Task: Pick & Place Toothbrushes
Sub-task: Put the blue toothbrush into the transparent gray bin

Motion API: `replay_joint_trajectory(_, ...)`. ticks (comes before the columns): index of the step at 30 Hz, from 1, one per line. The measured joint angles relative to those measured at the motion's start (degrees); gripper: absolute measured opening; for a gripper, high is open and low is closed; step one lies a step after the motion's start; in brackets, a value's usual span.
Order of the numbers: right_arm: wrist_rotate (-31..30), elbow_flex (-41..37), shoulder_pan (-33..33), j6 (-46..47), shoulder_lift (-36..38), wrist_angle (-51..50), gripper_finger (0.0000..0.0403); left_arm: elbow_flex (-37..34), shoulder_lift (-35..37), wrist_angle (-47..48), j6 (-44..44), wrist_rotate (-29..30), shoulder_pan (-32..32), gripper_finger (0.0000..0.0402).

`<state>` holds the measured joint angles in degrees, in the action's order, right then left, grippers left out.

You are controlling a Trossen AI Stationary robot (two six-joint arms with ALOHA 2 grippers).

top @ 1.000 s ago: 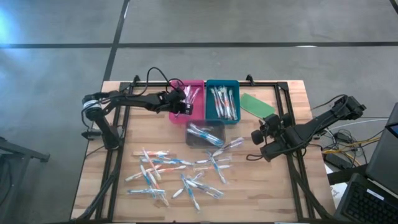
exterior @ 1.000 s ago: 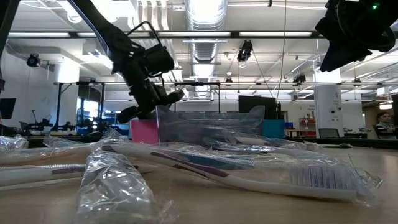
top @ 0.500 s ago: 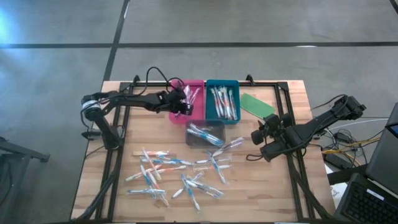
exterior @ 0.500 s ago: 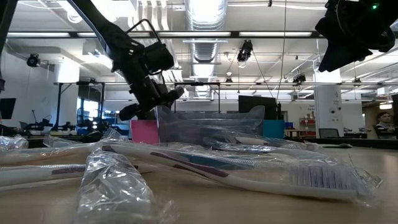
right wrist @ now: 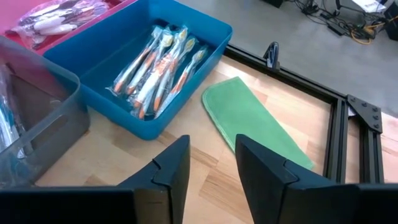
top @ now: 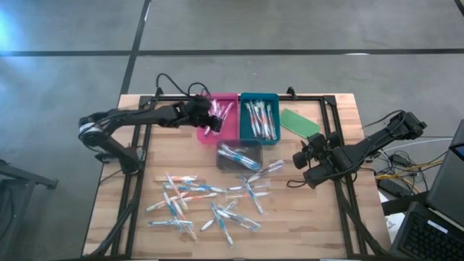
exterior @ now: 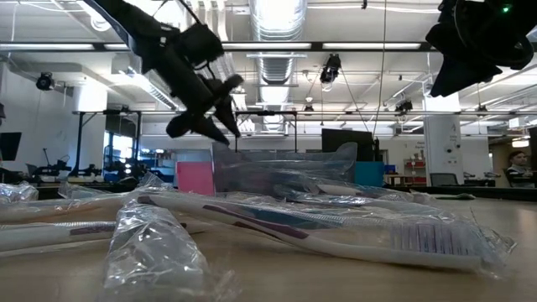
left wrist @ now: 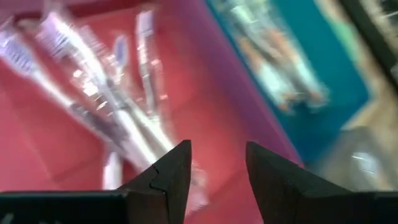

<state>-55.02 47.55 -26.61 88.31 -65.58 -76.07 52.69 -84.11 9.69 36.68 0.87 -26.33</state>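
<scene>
At the far side of the table [top: 341, 210], 2 bins sit touching side by side: a pink tray [top: 229, 129] on the left and a blue tray [top: 259, 97] on the right, both holding wrapped toothbrushes [right wrist: 158, 62]. The left gripper [top: 210, 120] hangs above the pink tray, its jaws spread with nothing between them; its wrist view looks down past the fingertips [left wrist: 171, 171] at several brushes lying loose on the pink floor. Just near of the trays stands a clear grey bin [top: 239, 154] with a few blue-accented brushes inside. To the right of the blue tray lies a flat green piece [top: 300, 122], bare on the wood. The right gripper [top: 306, 156] waits near the table's right edge, jaws parted and empty, well apart from the trays. Many more wrapped toothbrushes [top: 206, 199] lie scattered across the near half of the table, and in the low view their crinkled wrappers [exterior: 159, 247] fill the foreground, hiding most of the trays behind them.
</scene>
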Motion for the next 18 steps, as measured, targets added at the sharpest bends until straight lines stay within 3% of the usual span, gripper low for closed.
replay_joint_trajectory(7,0.0,0.0,0.0,0.0,0.0,0.45,0.0095,0.0,8.35,-0.02,-0.32,-8.37,0.25,0.0152)
replay_joint_trajectory(15,0.02,0.0,0.0,-0.46,0.0,0.84,0.0064,-0.26,16.97,-0.02,-2.07,-28.66,2.14,0.015)
replay_joint_trajectory(18,0.02,0.0,0.0,-0.48,0.0,1.09,0.0055,-0.33,20.06,-0.13,-2.05,-33.07,4.52,0.0149)
